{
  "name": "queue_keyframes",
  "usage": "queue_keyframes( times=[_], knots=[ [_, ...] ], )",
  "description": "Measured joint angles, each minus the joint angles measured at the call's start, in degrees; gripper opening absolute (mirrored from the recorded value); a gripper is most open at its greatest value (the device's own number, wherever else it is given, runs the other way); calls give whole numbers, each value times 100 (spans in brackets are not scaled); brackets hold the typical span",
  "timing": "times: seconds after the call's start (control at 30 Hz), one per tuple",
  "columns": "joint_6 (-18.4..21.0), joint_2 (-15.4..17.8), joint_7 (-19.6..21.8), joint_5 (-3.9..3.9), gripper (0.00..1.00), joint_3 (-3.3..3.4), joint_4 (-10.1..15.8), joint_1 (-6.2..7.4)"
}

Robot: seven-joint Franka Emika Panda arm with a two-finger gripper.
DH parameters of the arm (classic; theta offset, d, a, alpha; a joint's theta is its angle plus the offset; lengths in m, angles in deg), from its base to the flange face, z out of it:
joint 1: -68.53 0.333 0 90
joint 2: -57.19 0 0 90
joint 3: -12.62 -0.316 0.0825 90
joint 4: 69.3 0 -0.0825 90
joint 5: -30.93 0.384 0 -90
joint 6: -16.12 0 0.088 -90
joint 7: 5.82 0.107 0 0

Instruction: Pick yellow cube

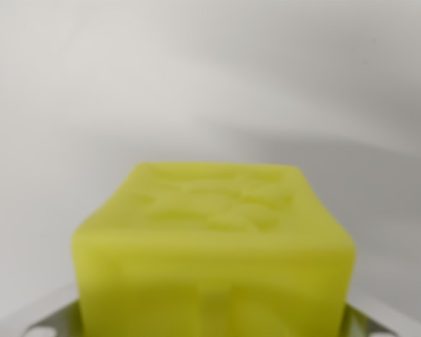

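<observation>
The yellow cube fills the lower middle of the wrist view, very close to the camera and blurred. Its top face shows a faint embossed pattern. My gripper is at the bottom edge. Only pale grey parts of its fingers show, at the bottom left and bottom right corners, pressed against the cube's two sides. The cube sits between them, so the gripper reads as shut on it. The fingertips themselves are hidden behind the cube.
Behind the cube there is only a plain white-grey surface with soft shadows, out of focus. No other object or edge is visible.
</observation>
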Motion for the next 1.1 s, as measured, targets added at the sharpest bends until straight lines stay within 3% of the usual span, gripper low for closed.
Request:
queue_keyframes(
  times=[1.1],
  knots=[
    [1116,1058,-13,18,0,0,-53,2]
  ],
)
